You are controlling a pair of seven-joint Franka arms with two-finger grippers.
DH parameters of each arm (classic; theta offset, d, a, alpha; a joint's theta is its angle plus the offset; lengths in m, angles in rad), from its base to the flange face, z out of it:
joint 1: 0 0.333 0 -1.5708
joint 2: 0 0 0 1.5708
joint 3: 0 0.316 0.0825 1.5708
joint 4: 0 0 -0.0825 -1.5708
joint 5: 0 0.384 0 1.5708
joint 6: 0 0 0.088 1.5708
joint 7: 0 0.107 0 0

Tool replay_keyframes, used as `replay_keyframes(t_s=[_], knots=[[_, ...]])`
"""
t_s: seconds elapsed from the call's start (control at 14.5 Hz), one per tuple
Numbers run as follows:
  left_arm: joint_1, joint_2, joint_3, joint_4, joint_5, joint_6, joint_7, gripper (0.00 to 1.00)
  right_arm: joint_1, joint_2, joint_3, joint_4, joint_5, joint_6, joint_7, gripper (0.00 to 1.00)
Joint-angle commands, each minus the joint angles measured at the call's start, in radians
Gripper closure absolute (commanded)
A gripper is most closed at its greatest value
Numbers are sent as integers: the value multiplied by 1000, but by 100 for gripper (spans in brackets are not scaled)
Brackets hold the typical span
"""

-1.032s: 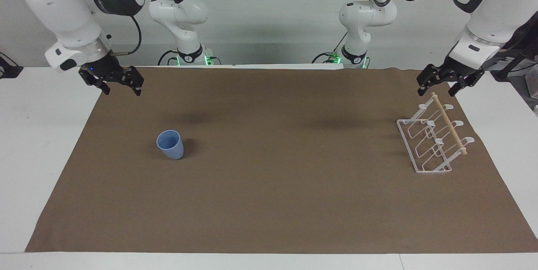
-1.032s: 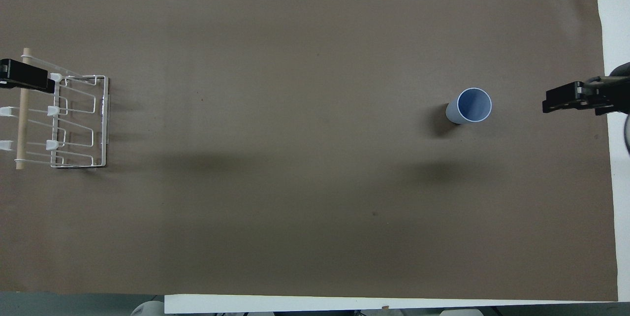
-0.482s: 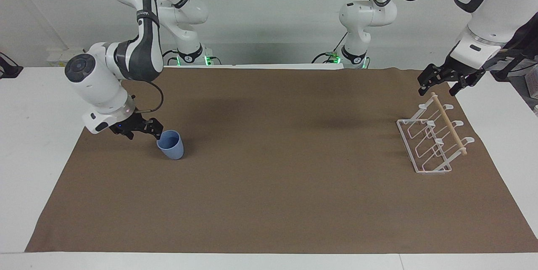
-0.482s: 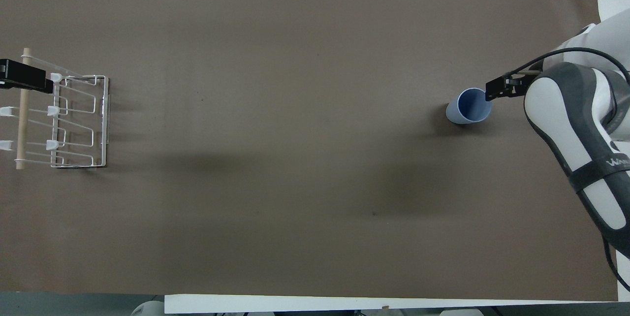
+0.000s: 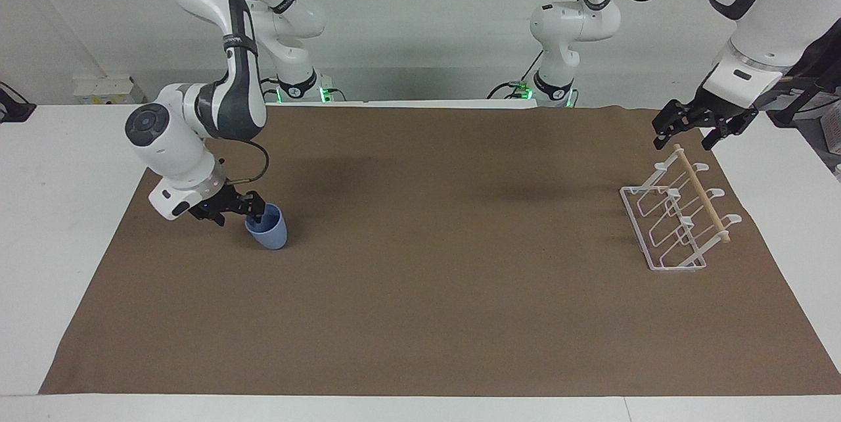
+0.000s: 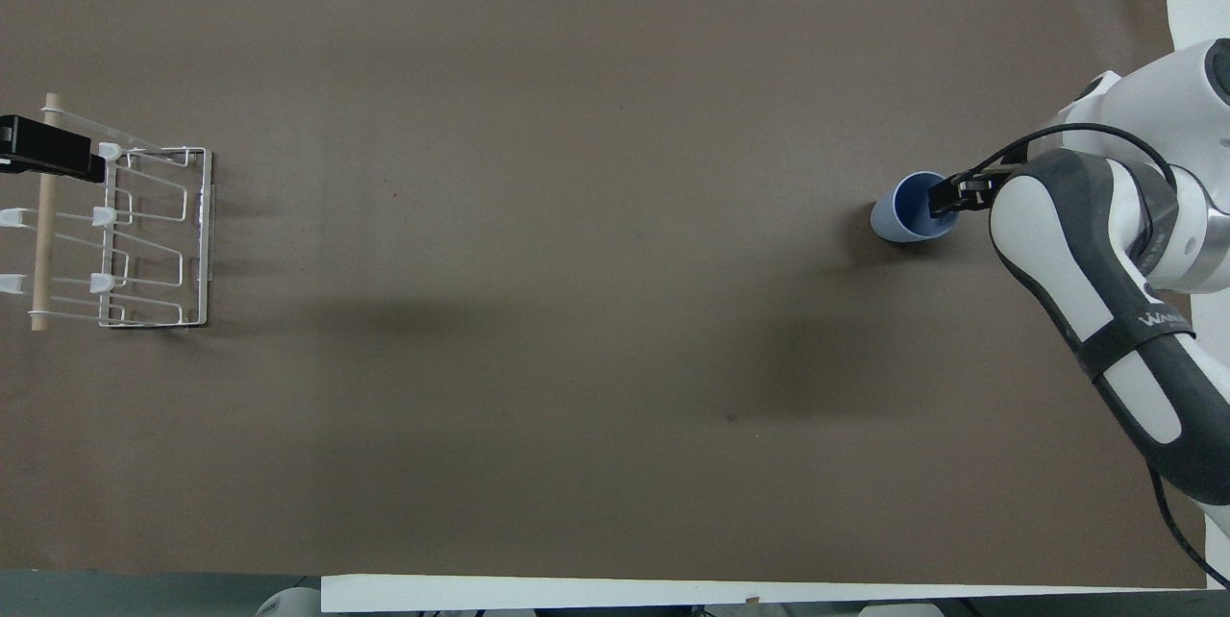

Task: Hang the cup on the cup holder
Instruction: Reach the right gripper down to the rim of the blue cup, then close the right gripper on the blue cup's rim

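Observation:
The light-blue cup (image 5: 271, 233) stands upright on the brown mat toward the right arm's end of the table; it also shows in the overhead view (image 6: 894, 219). My right gripper (image 5: 238, 213) is low at the cup's rim, open, with one finger at the cup's mouth and the other outside it; in the overhead view the right gripper (image 6: 949, 198) covers the rim's edge. The white wire cup holder (image 5: 670, 226) with its wooden dowel (image 5: 703, 196) stands at the left arm's end and shows from overhead too (image 6: 154, 242). My left gripper (image 5: 683, 140) waits open, above the dowel, toward its end farther from the robots.
The brown mat (image 5: 427, 277) covers most of the white table (image 5: 59, 211). The right arm's forearm (image 6: 1086, 271) hangs over the mat beside the cup.
My right arm has swung down from above the mat's corner to the cup, and its gripper has now reached the rim. The cup, cup holder and left arm have not moved.

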Motion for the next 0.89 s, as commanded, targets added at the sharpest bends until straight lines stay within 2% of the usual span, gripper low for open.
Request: replay_keyframes(t_s=[0.0, 0.28, 0.48, 0.69, 0.83], knots=[[10, -19, -12, -9, 13, -1, -1, 0, 6, -8, 2, -27, 23, 25, -35, 37], [10, -19, -12, -10, 11, -2, -4, 0, 17, 0, 2, -27, 23, 25, -35, 65], [11, -19, -12, -10, 11, -11, -6, 0, 15, 0, 2, -27, 23, 27, -36, 97], [10, -21, -12, -12, 11, -16, -7, 0, 14, 1, 2, -20, 20, 22, -50, 100], [10, -21, -12, -12, 11, -15, -6, 0, 12, 3, 2, 32, 19, -45, -55, 100]])
